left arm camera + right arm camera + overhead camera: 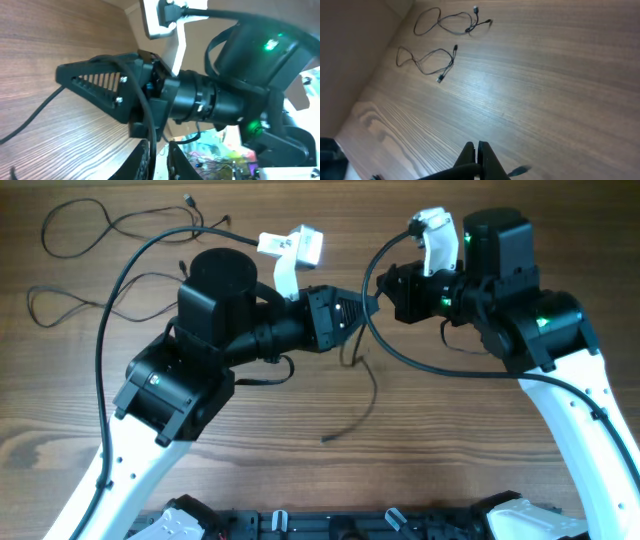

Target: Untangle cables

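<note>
Brown wooden table point(450, 460) is carrying two thin dark cables, and both of them are lying well apart from the arms, at the far left corner. The first cable point(110, 222) is making a loose loop with its silvery plug ends near each other. The second cable point(60, 305) is lying beside it in loose waves, closer to the robot's bases and not touching the first. A third cable point(373, 395) is hanging above the middle of the table, curving up from its free end toward the place where both grippers are meeting. The right gripper point(478, 152) is pressing its fingers fully together; whether a thin cable is between them I cannot tell. The left gripper point(159, 150) is facing it nose to nose. Its fingers are showing only a narrow slit, and a dark cord point(144, 102) is running down toward it, so I cannot tell if it is gripping or loose
</note>
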Controlling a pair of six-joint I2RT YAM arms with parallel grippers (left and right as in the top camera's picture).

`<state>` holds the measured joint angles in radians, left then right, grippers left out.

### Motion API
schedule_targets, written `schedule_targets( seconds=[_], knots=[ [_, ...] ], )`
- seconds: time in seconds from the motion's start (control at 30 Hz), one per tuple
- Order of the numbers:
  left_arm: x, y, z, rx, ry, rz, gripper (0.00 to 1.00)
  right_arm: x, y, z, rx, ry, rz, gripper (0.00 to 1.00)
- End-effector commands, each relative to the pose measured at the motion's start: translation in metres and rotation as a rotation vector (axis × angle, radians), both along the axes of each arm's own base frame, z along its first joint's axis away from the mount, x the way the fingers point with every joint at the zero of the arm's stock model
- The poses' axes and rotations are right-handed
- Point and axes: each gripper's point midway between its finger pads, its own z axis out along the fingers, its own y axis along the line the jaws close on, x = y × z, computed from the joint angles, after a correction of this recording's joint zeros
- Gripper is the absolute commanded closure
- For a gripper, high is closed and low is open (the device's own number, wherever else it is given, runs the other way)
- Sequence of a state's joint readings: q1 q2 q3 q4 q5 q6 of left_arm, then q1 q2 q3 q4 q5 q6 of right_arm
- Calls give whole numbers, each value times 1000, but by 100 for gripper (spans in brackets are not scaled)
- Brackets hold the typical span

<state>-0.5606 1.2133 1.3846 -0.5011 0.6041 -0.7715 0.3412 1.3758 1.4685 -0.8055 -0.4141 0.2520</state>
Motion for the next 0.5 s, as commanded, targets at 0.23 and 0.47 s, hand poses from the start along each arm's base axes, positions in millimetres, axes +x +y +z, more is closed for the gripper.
schedule_targets(
  seconds=[0.23,0.47],
  knots=[
    [2,6,-34,157,-43,-25,78,1,-2,8,79,63,-94,96],
    [9,11,-63,316,-141,-72,60,-1,0,9,91,71,-87,96]
  ],
)
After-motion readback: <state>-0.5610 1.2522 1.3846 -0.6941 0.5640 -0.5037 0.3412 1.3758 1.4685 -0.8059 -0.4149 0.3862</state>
